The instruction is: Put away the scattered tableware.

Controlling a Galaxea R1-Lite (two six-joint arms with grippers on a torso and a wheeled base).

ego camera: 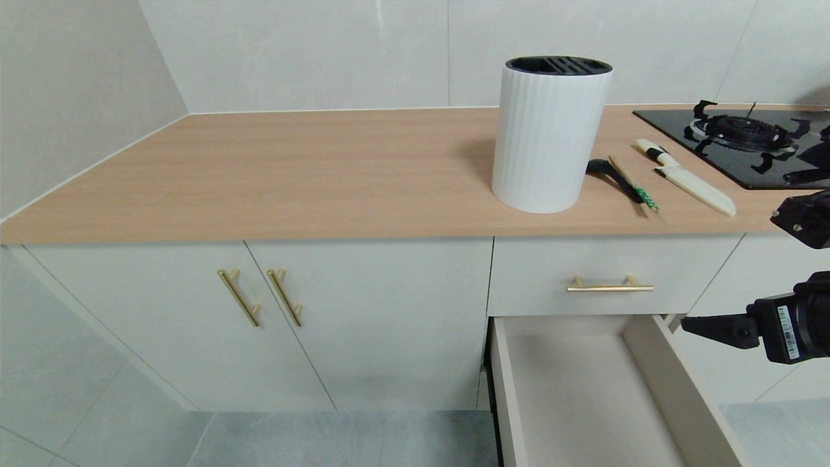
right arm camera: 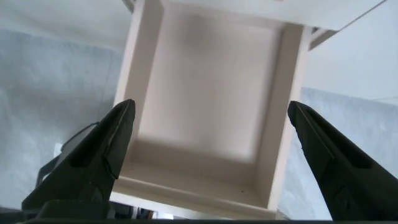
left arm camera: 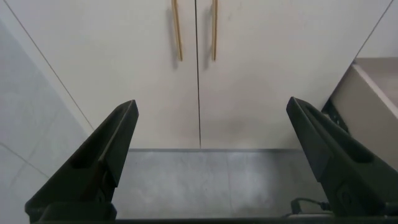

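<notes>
- kitchen corner, pale tiles behind a wooden bench (ego camera: 324,175) with cupboards and an open drawer (ego camera: 674,383) under it.
- right gripper (right arm camera: 209,109) hangs low over that drawer, fingers spread wide and holding nothing.
- left gripper (left arm camera: 211,106) is also spread and bare, down in front of the cupboard doors (left arm camera: 198,74), well off to the left.
- up and forward from the right gripper, on the bench's right end, lies a knife (ego camera: 687,178). its long axis runs slantwise, handle toward the wall and blade tip toward the front edge.
- just left of it lie what look like chopsticks (ego camera: 632,185), slanting the same way across a black-handled tool (ego camera: 609,174).
- just left of those stands a white holder (ego camera: 548,136), and the stove (ego camera: 739,139) is at the back right.
- by my reading the right arm is clearly nearer, and it would have to rise above the bench edge to get there.
</notes>
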